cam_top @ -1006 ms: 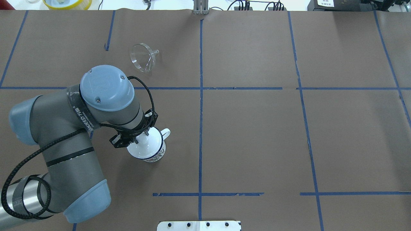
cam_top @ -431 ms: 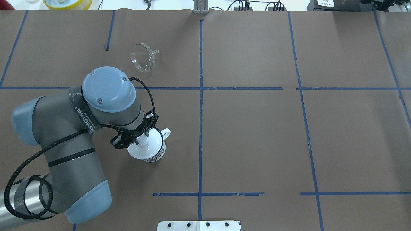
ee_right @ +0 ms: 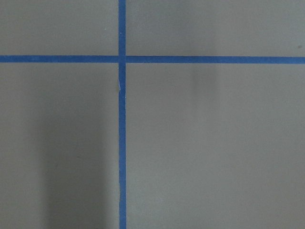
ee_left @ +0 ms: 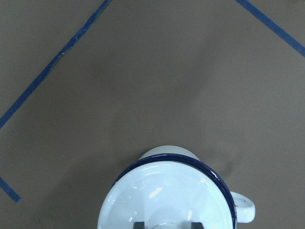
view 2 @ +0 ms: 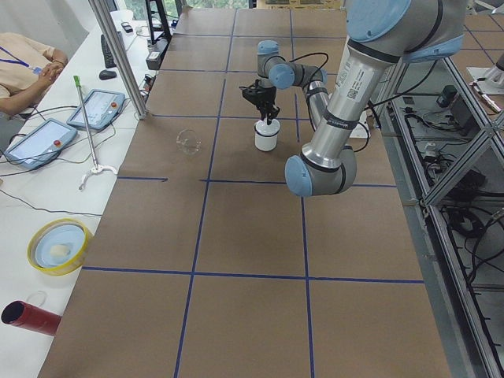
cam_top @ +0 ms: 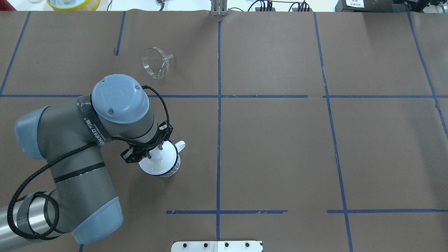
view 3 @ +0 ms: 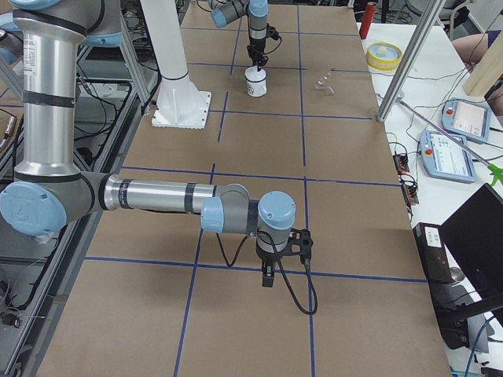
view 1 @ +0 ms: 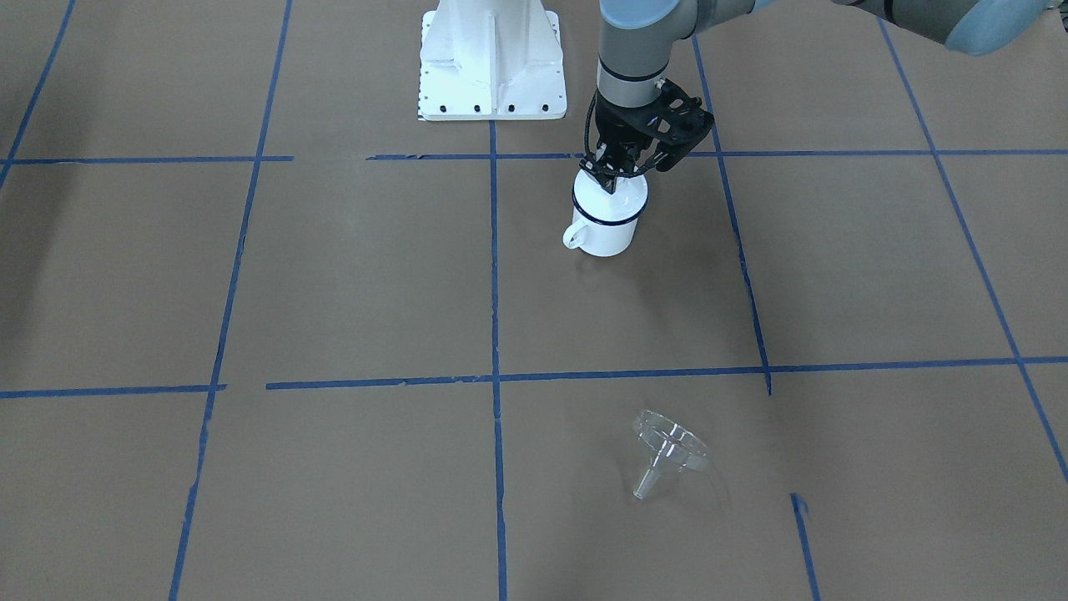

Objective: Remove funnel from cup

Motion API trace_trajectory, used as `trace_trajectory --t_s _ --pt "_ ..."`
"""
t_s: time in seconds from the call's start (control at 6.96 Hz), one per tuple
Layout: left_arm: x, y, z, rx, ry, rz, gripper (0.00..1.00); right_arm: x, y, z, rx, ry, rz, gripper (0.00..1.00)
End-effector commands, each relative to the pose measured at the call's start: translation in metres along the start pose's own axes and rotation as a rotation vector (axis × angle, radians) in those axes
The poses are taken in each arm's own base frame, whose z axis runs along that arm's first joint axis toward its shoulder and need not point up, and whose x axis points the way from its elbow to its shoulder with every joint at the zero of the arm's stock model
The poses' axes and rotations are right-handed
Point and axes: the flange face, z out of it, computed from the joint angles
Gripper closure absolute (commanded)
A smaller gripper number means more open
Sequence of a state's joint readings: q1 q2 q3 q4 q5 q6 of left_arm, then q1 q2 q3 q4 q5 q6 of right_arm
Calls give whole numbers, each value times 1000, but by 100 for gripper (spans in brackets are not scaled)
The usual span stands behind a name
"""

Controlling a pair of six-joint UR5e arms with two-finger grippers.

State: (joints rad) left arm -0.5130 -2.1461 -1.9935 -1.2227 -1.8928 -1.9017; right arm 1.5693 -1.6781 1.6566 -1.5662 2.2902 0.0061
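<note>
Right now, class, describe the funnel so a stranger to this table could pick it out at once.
On the brown table gridded with blue tape, look at the robot's left half, in the square beyond the white cup. The funnel lies there on its side. It is clear plastic, wide-mouthed with a short spout; the cup is opaque white.

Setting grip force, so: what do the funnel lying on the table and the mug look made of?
Funnel: clear, glossy plastic by the look, maybe glass; the brown paper shows through it. Mug: probably white enamelled metal, possibly ceramic; glossy glints, thin dark blue rim.
</note>
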Motion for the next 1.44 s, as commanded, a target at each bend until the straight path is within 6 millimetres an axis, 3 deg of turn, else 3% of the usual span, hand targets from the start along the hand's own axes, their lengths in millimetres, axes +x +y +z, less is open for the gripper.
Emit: trace_trajectory --t_s 0.0,0.14,0.72,0.86,1.15,1.29 --pt "0 0 2 1 -4 2 65 0 0 0 0 0 0 0" --pt "-1 -1 3 3 -5 6 42 0 0 0 0 0 0 0" --pt "-2 -2 -6 2 13 11 34 0 0 0 0 0 0 0" --pt "-3 -12 -21 8 42 54 33 0 0 0 0 0 0 0" --pt "-15 -76 -60 69 91 232 31 0 0 0 0 0 0 0" --pt "-24 -132 -81 124 100 286 30 0 0 0 0 0 0 0"
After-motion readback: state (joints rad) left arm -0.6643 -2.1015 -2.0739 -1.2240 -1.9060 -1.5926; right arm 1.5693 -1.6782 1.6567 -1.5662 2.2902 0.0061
